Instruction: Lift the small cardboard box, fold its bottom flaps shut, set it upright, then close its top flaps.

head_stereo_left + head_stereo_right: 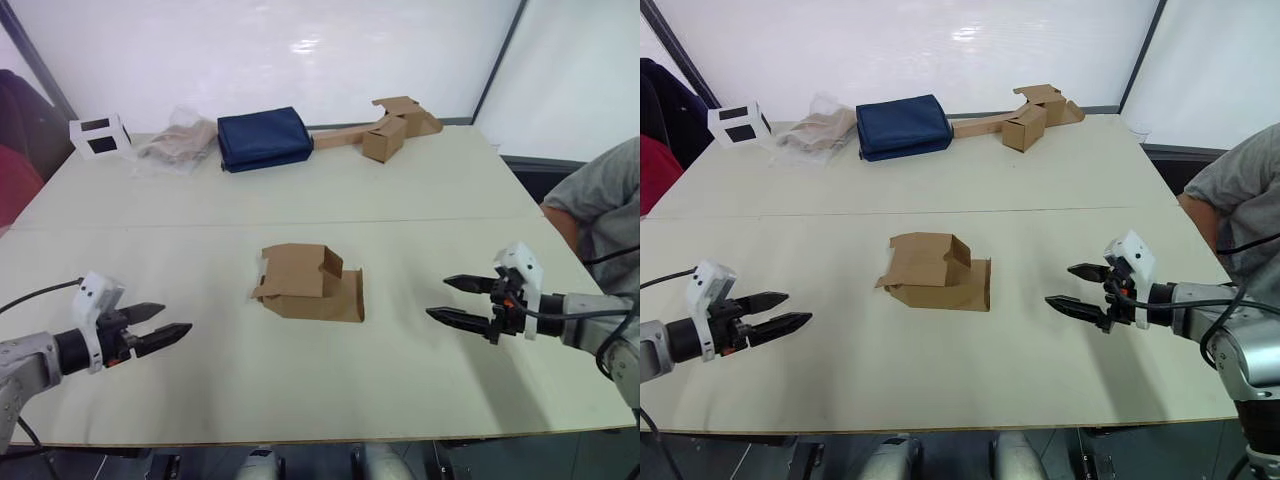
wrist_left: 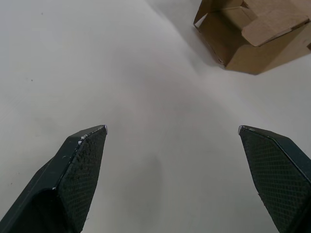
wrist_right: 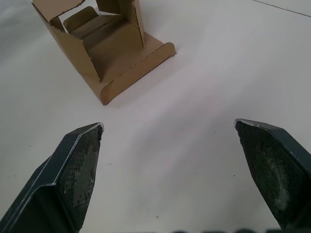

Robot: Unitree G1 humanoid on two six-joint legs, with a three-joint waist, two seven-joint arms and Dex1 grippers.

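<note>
Small cardboard box (image 1: 305, 282) lies on its side on the cream table (image 1: 300, 190), about midway between the two grippers, well apart from both. Plain brown corrugated, unmarked, not folded up: both ends open. End facing the right gripper (image 1: 462, 298) shows the hollow inside, with one long flap (image 3: 138, 65) flat on the table, rounded corners, and a shorter flap (image 3: 130, 14) standing up at the side. End facing the left gripper (image 1: 158, 327) also open, flaps (image 2: 221, 12) splayed, one notched flap (image 2: 272, 26) bent over the top.

Left gripper: fingers (image 2: 80, 170) spread wide, holding nothing, tips just above the bare table, box ahead of the tips and off to the right-finger side.

Right gripper: fingers (image 3: 80, 165) spread wide, empty, box ahead and toward the left-finger side, flat flap pointing back at the tips.

Far edge of table: white cube with black squares (image 1: 99, 136), crumpled clear plastic bag (image 1: 178, 143), folded navy cloth (image 1: 263, 138), brown cardboard pieces with long strip (image 1: 385, 128). A person's grey sleeve (image 1: 598, 205) beyond the right gripper.
</note>
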